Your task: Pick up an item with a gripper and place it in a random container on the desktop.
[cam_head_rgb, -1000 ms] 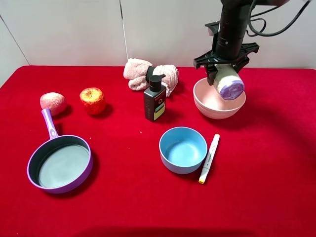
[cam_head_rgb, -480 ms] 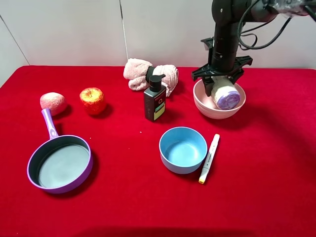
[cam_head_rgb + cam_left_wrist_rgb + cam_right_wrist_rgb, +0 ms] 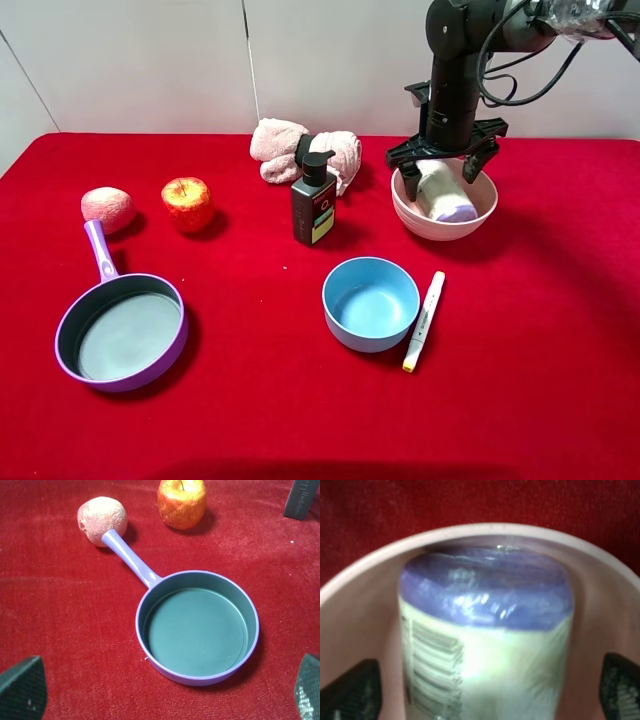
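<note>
Red cloth covers the tabletop. At its back right the pink bowl holds the white roll, which lies tilted inside it with one purple end near the front wall. The right pincer hangs low over the pink bowl, spread wide, its fingers on either side of the roll and clear of it. The left pincer, also spread wide, hovers short of the purple pan, facing it. Nearer the front sits a blue bowl with a marker just beside it.
</note>
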Action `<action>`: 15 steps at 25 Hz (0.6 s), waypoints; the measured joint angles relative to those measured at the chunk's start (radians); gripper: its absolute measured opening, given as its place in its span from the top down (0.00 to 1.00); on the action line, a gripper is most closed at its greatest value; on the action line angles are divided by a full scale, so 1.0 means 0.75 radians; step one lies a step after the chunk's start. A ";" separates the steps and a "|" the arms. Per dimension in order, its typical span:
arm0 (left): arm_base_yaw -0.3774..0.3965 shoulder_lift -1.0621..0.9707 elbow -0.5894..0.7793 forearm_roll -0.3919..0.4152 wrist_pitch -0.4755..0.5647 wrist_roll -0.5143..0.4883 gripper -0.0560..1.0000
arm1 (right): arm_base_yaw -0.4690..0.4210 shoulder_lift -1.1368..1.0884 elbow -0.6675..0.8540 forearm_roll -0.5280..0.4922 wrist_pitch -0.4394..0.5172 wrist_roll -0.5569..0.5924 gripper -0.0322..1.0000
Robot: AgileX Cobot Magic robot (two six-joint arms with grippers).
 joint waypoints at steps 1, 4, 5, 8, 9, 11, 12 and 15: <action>0.000 0.000 0.000 0.000 0.000 0.000 0.01 | 0.000 0.000 0.000 -0.003 0.000 0.000 0.31; 0.000 0.000 0.000 0.000 0.000 0.000 0.01 | 0.000 0.000 0.000 -0.004 0.001 0.000 0.30; 0.000 0.000 0.000 0.000 0.000 0.000 0.01 | 0.000 0.000 0.000 -0.004 0.002 0.000 0.30; 0.000 0.000 0.000 0.000 0.000 0.000 0.01 | 0.000 -0.002 0.000 -0.006 0.010 0.000 0.30; 0.000 0.000 0.000 0.000 0.000 0.000 0.01 | 0.000 -0.008 0.000 -0.006 0.011 0.000 0.30; 0.000 0.000 0.000 0.000 0.000 0.000 0.01 | 0.000 -0.025 0.000 -0.008 0.023 0.000 0.30; 0.000 0.000 0.000 0.000 0.000 0.000 0.01 | 0.000 -0.038 -0.001 -0.008 0.033 0.000 0.30; 0.000 0.000 0.000 0.000 0.000 0.000 0.01 | 0.000 -0.080 -0.002 -0.009 0.064 0.000 0.30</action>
